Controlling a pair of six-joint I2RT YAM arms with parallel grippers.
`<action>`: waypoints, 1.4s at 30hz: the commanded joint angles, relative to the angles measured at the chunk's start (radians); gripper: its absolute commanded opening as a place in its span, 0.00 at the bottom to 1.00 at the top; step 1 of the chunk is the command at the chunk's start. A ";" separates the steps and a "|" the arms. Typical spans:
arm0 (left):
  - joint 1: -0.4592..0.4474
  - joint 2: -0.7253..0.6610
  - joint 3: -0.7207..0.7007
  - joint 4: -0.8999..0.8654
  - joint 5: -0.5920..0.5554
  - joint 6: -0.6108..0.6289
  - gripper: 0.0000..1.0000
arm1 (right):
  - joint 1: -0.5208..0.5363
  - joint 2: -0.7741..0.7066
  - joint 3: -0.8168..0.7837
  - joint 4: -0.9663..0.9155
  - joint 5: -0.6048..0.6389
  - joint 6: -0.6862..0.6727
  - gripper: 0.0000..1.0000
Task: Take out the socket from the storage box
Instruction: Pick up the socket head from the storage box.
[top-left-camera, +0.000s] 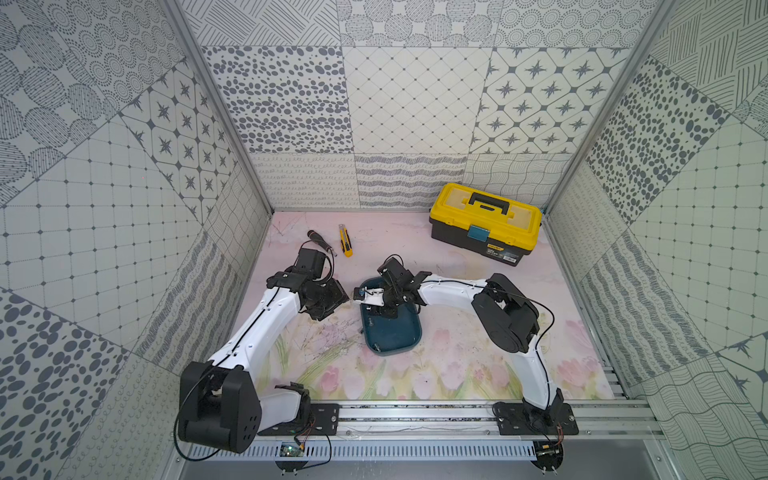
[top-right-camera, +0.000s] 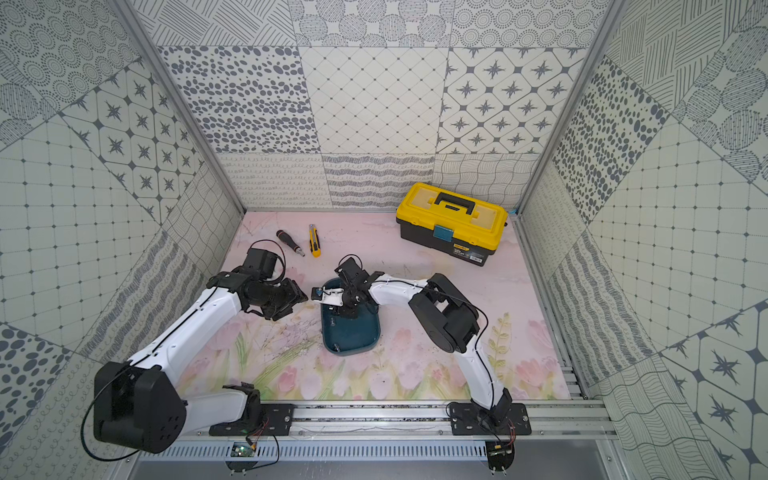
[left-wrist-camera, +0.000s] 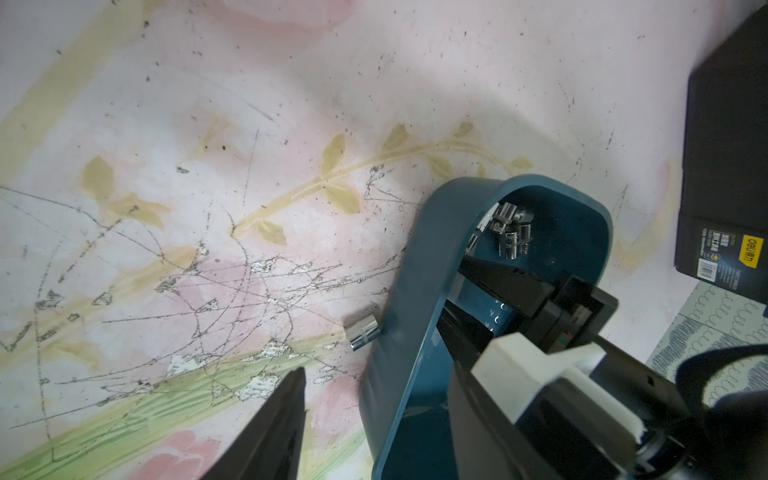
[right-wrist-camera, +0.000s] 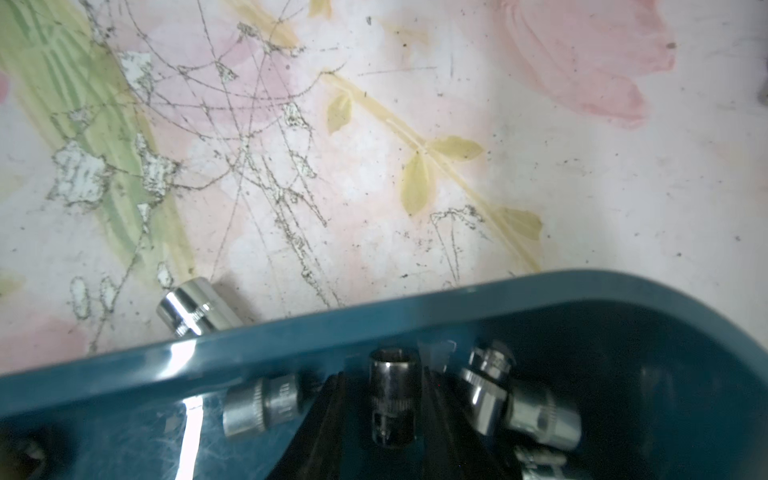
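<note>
Tabletop (top-left-camera: 457, 365) is a pink floral print, badly scratched, with the print worn through in patches left of the middle. Directly on it: blue storage box (top-left-camera: 399, 338) near the middle, yellow-lidded black toolbox (top-left-camera: 486, 220) in the far right corner, and a yellow utility knife (top-left-camera: 345, 241) with a black-handled screwdriver (top-left-camera: 320, 241) just beside it, not touching, at the far left. One chrome socket (left-wrist-camera: 363, 332) lies on its side on the bare print, just beside the box's outer left wall.

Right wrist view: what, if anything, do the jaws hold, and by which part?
Nothing yet; a dark socket is between the right arm's closing jaws, inside the storage box.
</note>
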 joint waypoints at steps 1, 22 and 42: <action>0.008 -0.011 0.009 0.007 0.017 0.027 0.59 | 0.006 0.025 0.024 -0.012 0.013 -0.021 0.35; 0.021 -0.037 0.013 -0.004 0.023 0.033 0.59 | 0.010 0.063 0.075 -0.058 0.043 -0.040 0.30; 0.033 -0.037 0.040 -0.024 0.010 0.048 0.59 | -0.040 -0.125 -0.061 0.035 0.014 0.060 0.17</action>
